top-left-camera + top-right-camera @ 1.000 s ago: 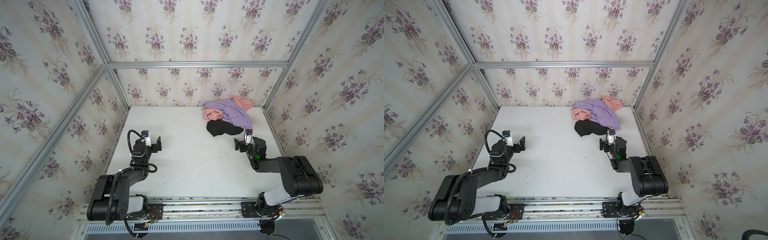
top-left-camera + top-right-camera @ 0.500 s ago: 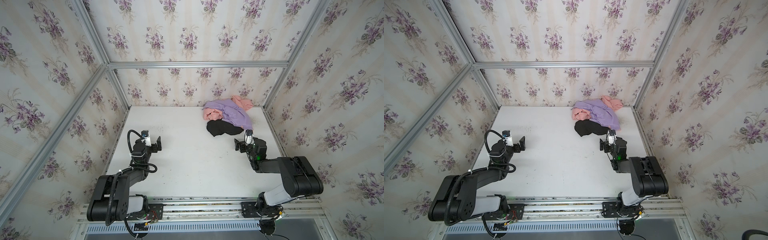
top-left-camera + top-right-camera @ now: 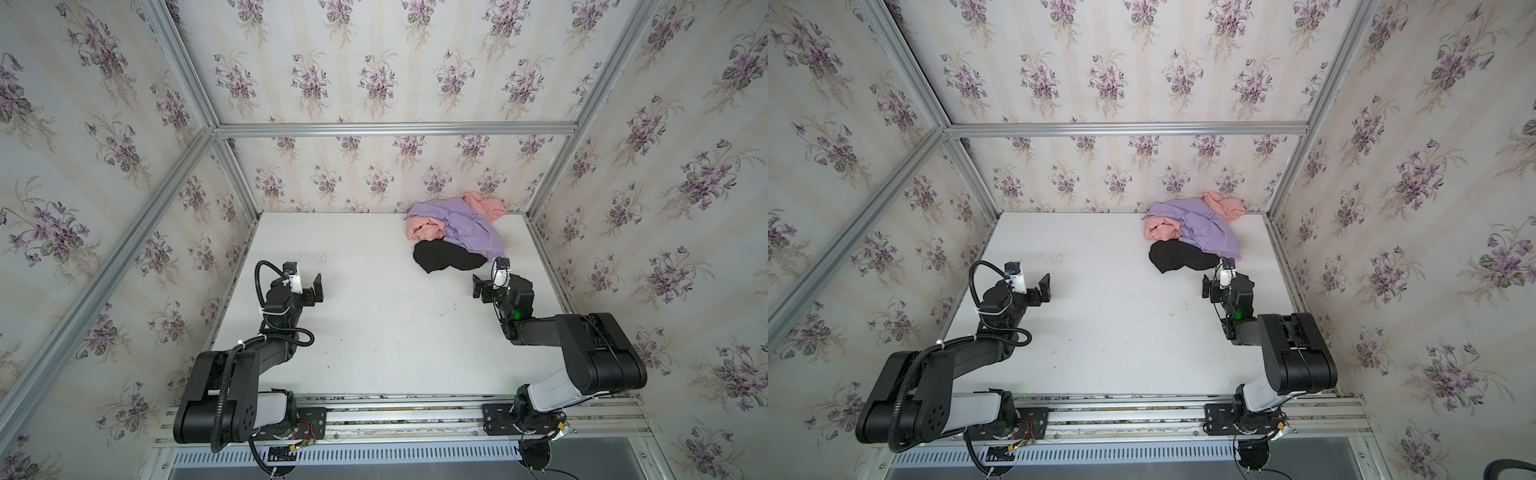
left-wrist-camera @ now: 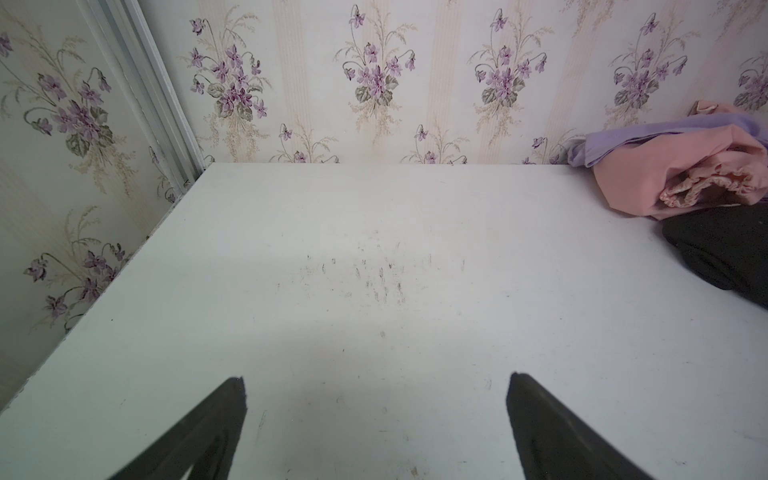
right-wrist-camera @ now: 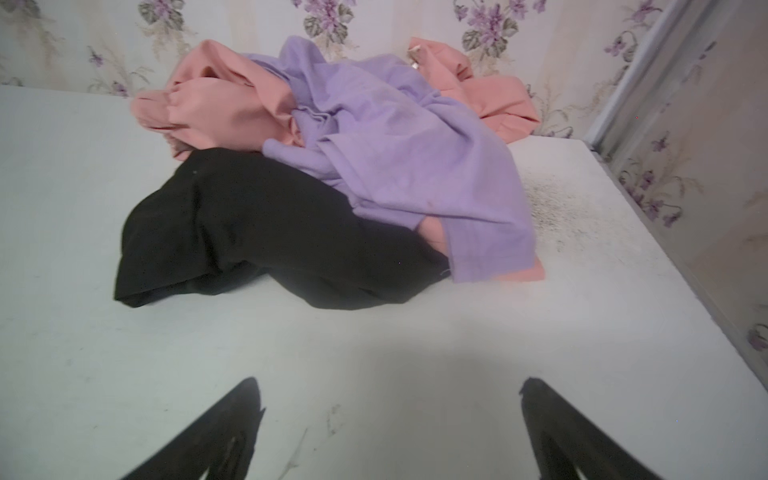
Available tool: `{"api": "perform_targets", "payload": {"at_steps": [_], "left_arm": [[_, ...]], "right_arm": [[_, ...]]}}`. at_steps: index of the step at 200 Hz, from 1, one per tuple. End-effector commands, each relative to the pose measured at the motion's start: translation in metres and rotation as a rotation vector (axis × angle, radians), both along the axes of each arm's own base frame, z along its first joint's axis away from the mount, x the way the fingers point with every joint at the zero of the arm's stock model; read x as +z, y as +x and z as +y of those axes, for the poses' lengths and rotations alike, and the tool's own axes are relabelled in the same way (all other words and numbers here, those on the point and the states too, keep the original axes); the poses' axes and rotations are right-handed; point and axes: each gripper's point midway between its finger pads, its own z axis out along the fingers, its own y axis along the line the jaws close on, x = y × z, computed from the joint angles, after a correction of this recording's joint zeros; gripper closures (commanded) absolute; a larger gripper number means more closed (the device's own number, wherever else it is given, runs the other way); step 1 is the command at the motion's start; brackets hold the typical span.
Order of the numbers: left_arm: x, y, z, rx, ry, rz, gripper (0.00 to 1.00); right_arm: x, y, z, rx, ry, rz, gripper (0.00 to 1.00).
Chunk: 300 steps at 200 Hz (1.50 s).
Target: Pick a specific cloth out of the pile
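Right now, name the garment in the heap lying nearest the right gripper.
The black soft fabric garment; the lilac-purple garment and salmon-pink garment lie behind it.

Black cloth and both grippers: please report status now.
Left gripper open, empty. Right gripper open, empty, facing pile. Black cloth untouched at near edge. Lilac garment overlaps its far side.

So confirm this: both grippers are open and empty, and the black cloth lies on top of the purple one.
Not quite. The black cloth lies partly under the purple garment, at the pile's near edge, as the right wrist view shows. The left gripper and right gripper are indeed open and empty.
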Motion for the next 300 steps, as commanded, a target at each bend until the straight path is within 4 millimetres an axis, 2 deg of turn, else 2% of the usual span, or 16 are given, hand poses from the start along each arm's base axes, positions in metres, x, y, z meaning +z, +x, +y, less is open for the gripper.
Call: {"api": "perform_targets", "payload": {"at_steps": [1,44,58,79,84,88,107,131,152,175,191,219,255,259,279,300], "left_arm": [[0.010,0.002,-0.001,-0.005,-0.001,-0.039,0.00],[0.010,0.001,-0.001,-0.003,0.006,-0.044,0.00],[0.015,0.002,0.009,0.060,0.001,-0.043,0.00],[0.025,0.004,0.020,0.128,-0.007,0.008,0.00],[0.025,0.005,0.020,0.131,-0.007,0.014,0.00],[0.037,0.003,0.020,0.133,-0.009,-0.015,0.00],[0.050,-0.001,0.031,0.206,-0.012,-0.008,0.00],[0.067,-0.002,0.046,0.314,-0.043,0.033,0.00],[0.077,0.001,0.044,0.323,-0.095,0.104,0.00],[0.088,0.007,0.022,0.243,-0.189,0.174,0.00],[0.095,0.011,0.006,0.194,-0.246,0.215,0.00],[0.107,0.017,-0.040,0.063,-0.286,0.247,0.00],[0.123,0.015,-0.103,-0.129,-0.321,0.277,0.00],[0.113,0.018,-0.109,-0.136,-0.318,0.308,0.00],[0.110,0.018,-0.135,-0.201,-0.330,0.342,0.00],[0.107,0.019,-0.153,-0.239,-0.338,0.368,0.00]], "right_arm": [[0.009,0.003,-0.014,-0.087,0.004,-0.031,0.00],[0.011,0.002,-0.009,-0.055,0.004,-0.044,0.00],[0.018,-0.001,0.002,0.007,-0.006,-0.061,0.00],[0.029,-0.007,-0.002,-0.029,-0.019,-0.055,0.00],[0.034,-0.008,-0.004,-0.044,-0.021,-0.055,0.00],[0.038,-0.008,-0.006,-0.055,-0.023,-0.052,0.00],[0.063,-0.012,-0.013,-0.106,-0.004,-0.062,0.01],[0.097,-0.015,-0.013,-0.134,0.071,-0.086,0.11],[0.118,-0.020,-0.009,-0.138,0.155,-0.093,0.14],[0.134,-0.024,0.000,-0.112,0.243,-0.094,0.17],[0.146,-0.023,0.020,-0.020,0.331,-0.079,0.17],[0.150,-0.018,0.047,0.065,0.532,0.020,0.23],[0.139,-0.008,0.063,0.057,0.713,0.167,0.31],[0.138,-0.007,0.065,0.060,0.736,0.180,0.31],[0.124,-0.001,0.068,0.014,0.852,0.232,0.36],[0.103,0.003,0.065,-0.075,1.029,0.237,0.43]]}}
